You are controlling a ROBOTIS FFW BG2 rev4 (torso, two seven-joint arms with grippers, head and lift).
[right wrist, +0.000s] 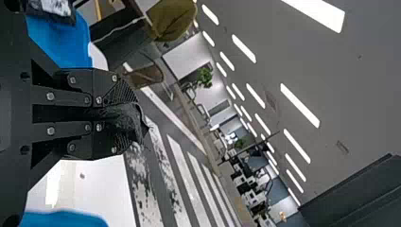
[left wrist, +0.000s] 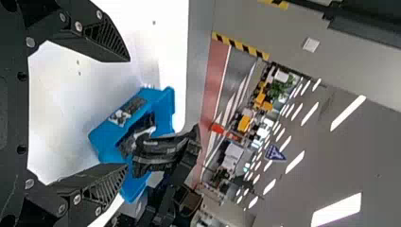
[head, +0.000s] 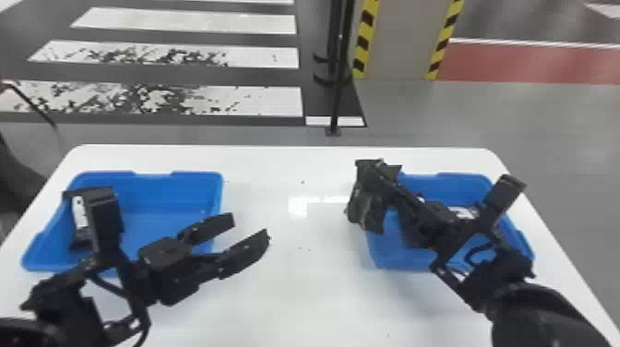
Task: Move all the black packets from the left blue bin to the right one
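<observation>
Above the right bin's (head: 461, 182) ten o'clock rim, the right gripper (head: 376, 177) clenches a black packet (right wrist: 125, 118); other packets (left wrist: 124, 116) lie inside. At the left bin's (head: 196, 184) four o'clock, the left gripper (head: 251, 228) gapes.

Ceiling lights (right wrist: 300, 105) shine and the table (head: 297, 207) glares.

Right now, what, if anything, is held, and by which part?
The right gripper holds a black packet; which part cannot be told. The left gripper is empty.
</observation>
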